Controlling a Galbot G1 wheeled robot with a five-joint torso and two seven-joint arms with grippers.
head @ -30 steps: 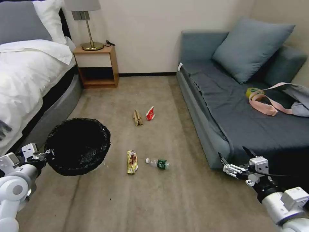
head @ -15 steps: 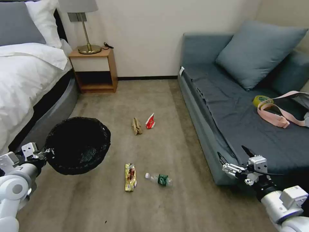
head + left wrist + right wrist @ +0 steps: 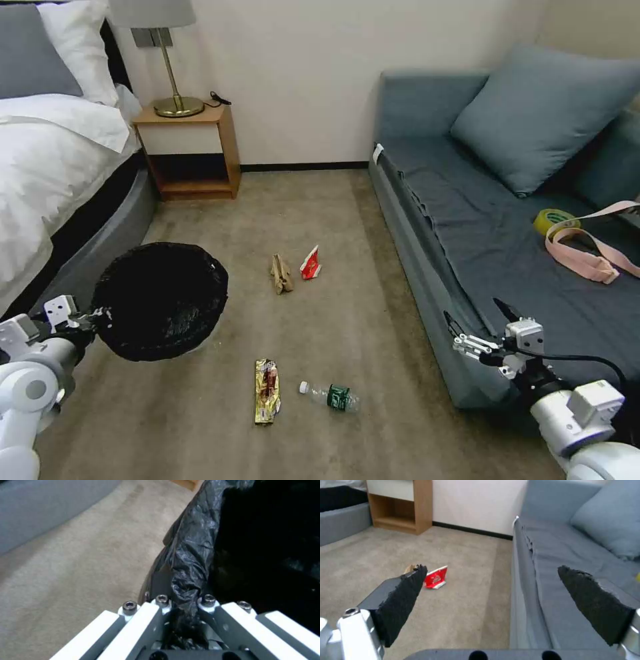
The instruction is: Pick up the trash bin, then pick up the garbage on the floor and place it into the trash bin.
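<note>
From my head camera I see a bedroom with a beige carpet [image 3: 347, 267], a bed [image 3: 47, 173] on my left side and a grey sofa [image 3: 480, 247] on my right side. My left gripper [image 3: 93, 315] pinches the rim of the trash bin [image 3: 160, 300] and holds it beside me, its mouth facing up. My right gripper [image 3: 475, 320] hangs empty with its fingers spread, in front of the sofa edge. The snack wrapper [image 3: 267, 391] and the bottle [image 3: 331, 396] lie low and to the left of this gripper, between my two grippers. The wrapper's long axis runs away from me; the bottle lies across, cap toward the wrapper. The brown paper [image 3: 281, 274] and the red packet [image 3: 310, 263] are farther ahead, close to each other. I judge the right gripper nearer to the bottle.

In my left wrist view, the fingers [image 3: 146, 620] are pressed on a fold of the black bag [image 3: 190, 562] at the bin's rim, with carpet below.

In my right wrist view, the two black pads [image 3: 403, 597] stand wide apart with nothing between them. The red packet [image 3: 435, 577] lies ahead on the carpet, and the brown paper [image 3: 409, 568] is partly hidden behind one pad.
</note>
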